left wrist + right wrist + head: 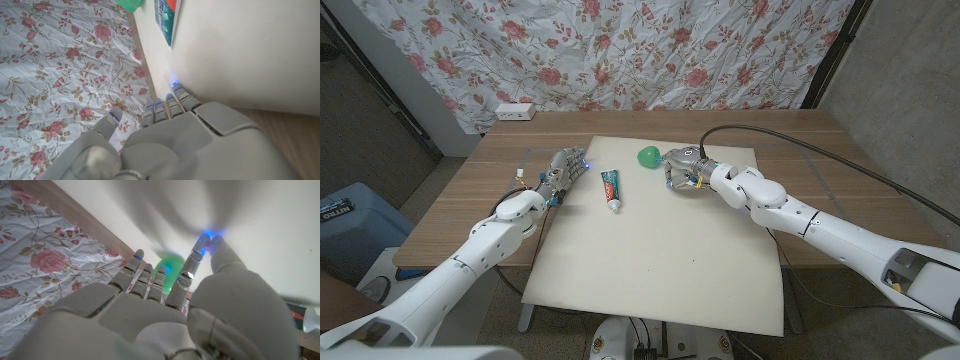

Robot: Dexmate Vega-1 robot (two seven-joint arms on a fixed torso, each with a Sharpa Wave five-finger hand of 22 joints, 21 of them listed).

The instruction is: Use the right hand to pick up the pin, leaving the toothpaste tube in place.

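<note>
On the cream mat: the mat (660, 255) is lying on the wooden table (800, 130), and every place below is given from the toothpaste tube.
Toothpaste tube: a small green, white and red tube (611, 188) is lying flat on the mat, its white cap pointing toward the robot; its printed end (166, 20) is showing in the left wrist view.
Balloon: a small green balloon is sitting on the mat just beyond and to the right of the tube, well clear of it; it is showing as a green shape (169, 269) in the right wrist view.
Right hand: the hand (684, 170) is hovering low over the mat to the right of the tube, just beside the balloon on the balloon's right.
Right fingers: the thumb and index fingertips are pinched together, the others reaching out toward the balloon, the balloon showing past them; whether any is touching it cannot be told.
Left hand: the hand (564, 168) is hovering at the mat's left edge, to the left of the tube and apart from it.
Left fingers: they (167, 106) are stretching out close together, holding nothing.
Beyond the tube: a flowered cloth (620, 50) is hanging behind the table, and a white power strip (514, 112) is sitting at the table's far left corner.
</note>
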